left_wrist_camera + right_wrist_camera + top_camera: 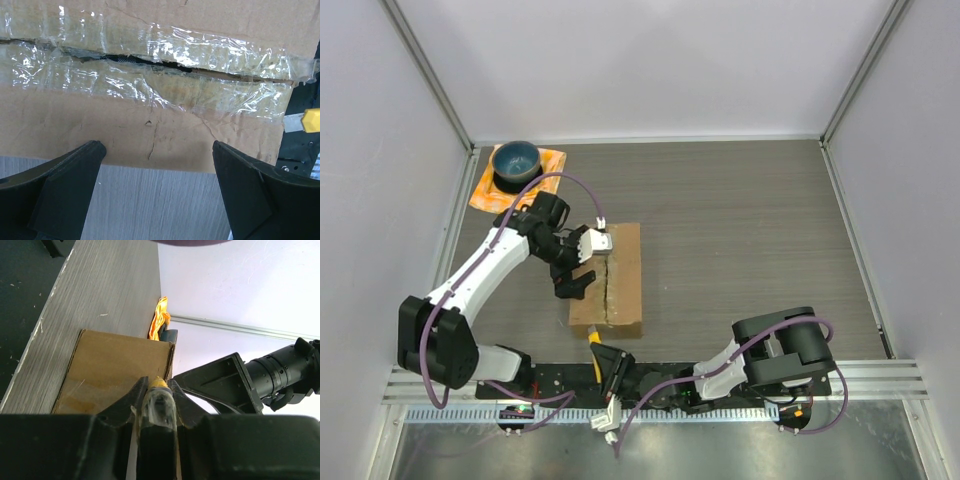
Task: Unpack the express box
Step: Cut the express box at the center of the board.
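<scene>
On the white-walled grey wood-grain table (pixel 740 230), left gripper (pixel 159 147) gapes empty at nine o'clock of the brown rectangular cardboard express box (pixel 625 280); right gripper (pixel 157 385) pinches a yellow knife (pixel 159 404).

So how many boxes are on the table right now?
1. The express box lies left of centre, by the left fingers, its near end toward the arm bases. None seems hidden.

One express box (pixel 620 270), one bowl (pixel 516 160), one cloth (pixel 553 163), one yellow cutter (pixel 593 350), one left pincer (pixel 159 150), one right pincer (pixel 157 386)
</scene>
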`<state>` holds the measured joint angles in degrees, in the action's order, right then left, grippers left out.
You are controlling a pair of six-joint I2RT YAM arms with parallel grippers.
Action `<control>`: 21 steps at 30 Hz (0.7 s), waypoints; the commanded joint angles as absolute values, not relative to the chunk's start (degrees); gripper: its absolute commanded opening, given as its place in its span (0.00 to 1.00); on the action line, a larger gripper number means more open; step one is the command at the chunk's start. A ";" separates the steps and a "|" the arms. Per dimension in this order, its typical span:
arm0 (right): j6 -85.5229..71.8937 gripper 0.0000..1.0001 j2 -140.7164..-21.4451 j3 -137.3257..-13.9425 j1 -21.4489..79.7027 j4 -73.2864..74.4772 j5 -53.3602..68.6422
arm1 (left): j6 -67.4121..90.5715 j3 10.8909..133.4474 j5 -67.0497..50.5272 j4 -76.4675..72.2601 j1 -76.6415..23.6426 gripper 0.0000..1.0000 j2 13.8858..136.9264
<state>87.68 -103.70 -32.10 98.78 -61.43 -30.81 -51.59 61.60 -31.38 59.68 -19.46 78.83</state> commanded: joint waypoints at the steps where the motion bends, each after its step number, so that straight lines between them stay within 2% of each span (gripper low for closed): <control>1: 85.96 0.01 -100.90 -31.11 98.09 -67.15 -35.68 | -53.52 56.25 -25.76 61.26 -20.21 1.00 83.75; 21: 83.94 0.01 -99.32 -30.06 98.00 -66.80 -37.53 | -57.48 42.54 -14.68 51.06 -24.17 1.00 82.27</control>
